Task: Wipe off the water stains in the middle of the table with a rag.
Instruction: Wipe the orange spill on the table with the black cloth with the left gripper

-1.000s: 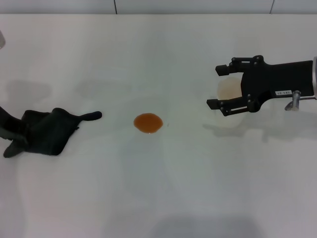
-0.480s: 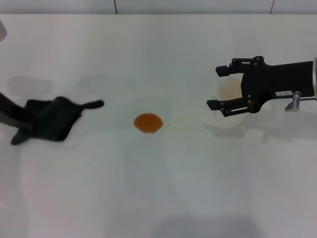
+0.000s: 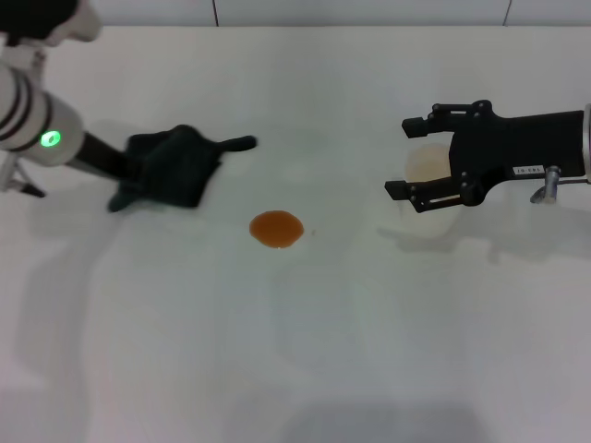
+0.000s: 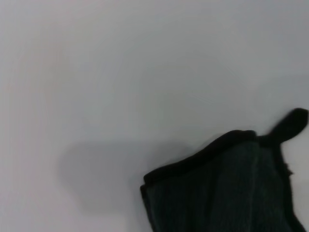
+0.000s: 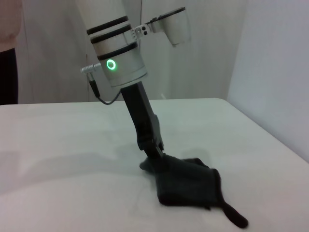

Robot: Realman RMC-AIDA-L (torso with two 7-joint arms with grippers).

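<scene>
Only the head view shows the puddle (image 3: 276, 229): a small, glossy orange-brown oval near the middle of the white table (image 3: 295, 351). The right wrist view shows instead the left arm slanting down from above with a green light on its white sleeve, its black end buried in the rag (image 5: 186, 186). The left wrist view shows little beyond a dark fold of rag (image 4: 227, 188) with its thin tail against bare tabletop.

The rag (image 3: 175, 166) is a soft black-green bundle, its narrow tail pointing toward the table's middle. The left gripper (image 3: 138, 180) is clamped on its near edge. The rag lies left of and farther back than the puddle, near it but clearly apart.

The right gripper (image 3: 406, 159) hangs on the right side, fingers spread, above a pale whitish patch (image 3: 427, 169).
</scene>
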